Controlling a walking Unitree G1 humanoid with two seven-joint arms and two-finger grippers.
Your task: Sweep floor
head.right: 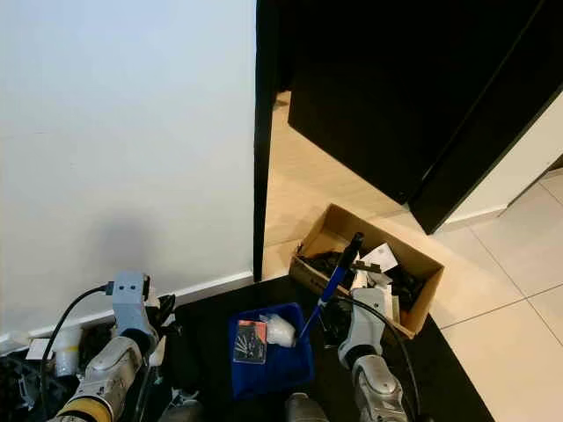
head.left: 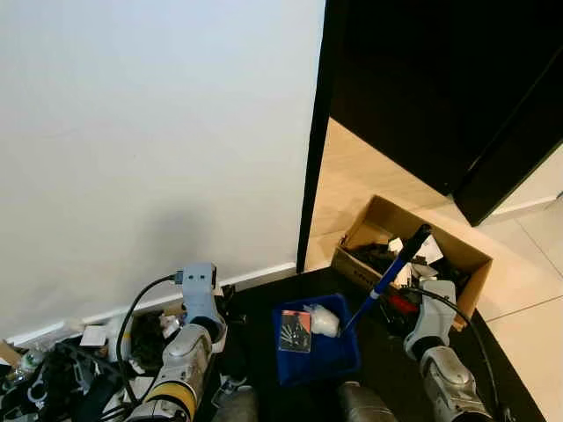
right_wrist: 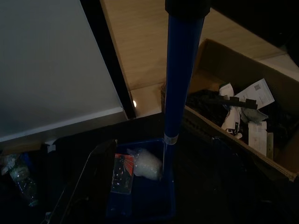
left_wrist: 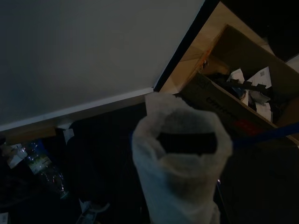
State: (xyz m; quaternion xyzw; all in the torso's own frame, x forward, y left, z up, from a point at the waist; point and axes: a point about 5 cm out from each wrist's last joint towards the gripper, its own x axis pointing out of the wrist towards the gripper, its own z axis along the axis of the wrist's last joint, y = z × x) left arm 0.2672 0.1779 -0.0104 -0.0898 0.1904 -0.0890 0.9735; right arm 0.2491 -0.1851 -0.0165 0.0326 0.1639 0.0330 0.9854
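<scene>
The right gripper (head.left: 406,309) is open and empty, with the blue handle (head.left: 387,278) of a dustpan (head.left: 318,353) standing in front of it. The handle rises at a slant from the pan's far right corner up toward a cardboard box (head.left: 412,252). The blue dustpan sits on the dark floor (head.left: 264,299) just in front of the robot, between its two arms. In the pan lie a crumpled white wrapper (right_wrist: 145,164) and, just beside it, a small flat packet with red print (right_wrist: 122,173). The left gripper (left_wrist: 184,154) is wrapped in a white bag or cloth (left_wrist: 154,168); whether its fingers are spread or closed cannot be told. The open box, full of dark scraps and white papers, stands just beyond the pan on the right. A white wall (head.left: 149,132) and a black door frame (head.left: 315,141) rise behind. Cables and a plastic bottle (left_wrist: 44,170) clutter the floor by the left arm.
</scene>
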